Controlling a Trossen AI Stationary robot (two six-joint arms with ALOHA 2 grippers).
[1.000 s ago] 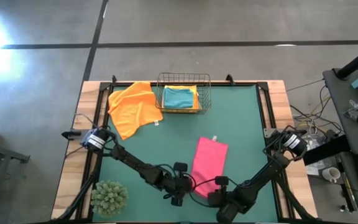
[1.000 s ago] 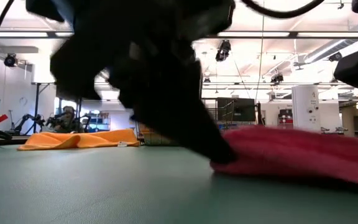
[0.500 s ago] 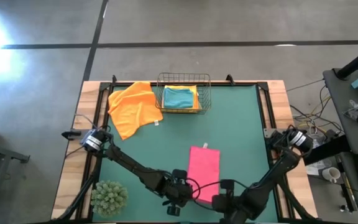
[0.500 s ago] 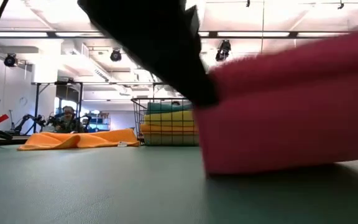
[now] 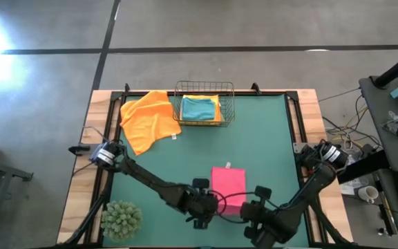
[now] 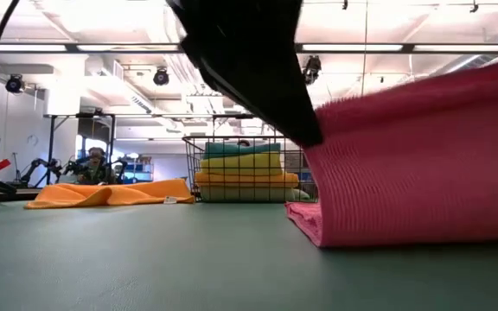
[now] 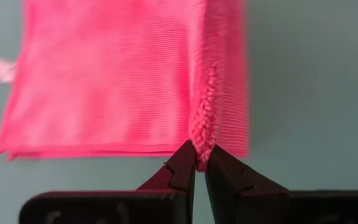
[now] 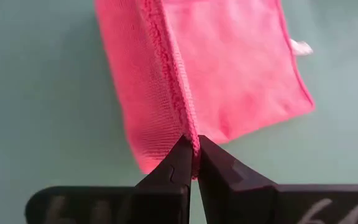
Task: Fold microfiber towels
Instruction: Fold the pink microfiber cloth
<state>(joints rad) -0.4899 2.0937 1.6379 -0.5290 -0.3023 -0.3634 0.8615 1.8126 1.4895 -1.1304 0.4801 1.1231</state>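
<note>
**Pink towel mid-fold, one orange towel untouched, basket partly filled**

The pink towel lies near the front of the green worktop, between the two arms, and is in the middle of a fold. The left gripper is pinched together on one near corner of it and the right gripper is pinched on the other — both wrist views show a thick fuzzy edge clamped between the dark fingers, with the rest of the cloth spread flat beyond. In the low view the held edge stands up off the worktop as a tall pink wall, so the near half looks lifted and ready to be carried over the far half. The fold is not yet laid down.

At the back edge, the wire basket holds a neat stack: teal on top from above, with yellow layers showing under it in the low view. These look already folded and put away, though how many cloths sit in the stack I cannot tell.

An orange towel lies crumpled and loose just beside the basket, on the left arm's side, one corner trailing toward the middle. It appears unfolded — clearly work left to do.

My judgement: the job is roughly at its midpoint, with the pink towel in hand and at least the orange one waiting.
</note>
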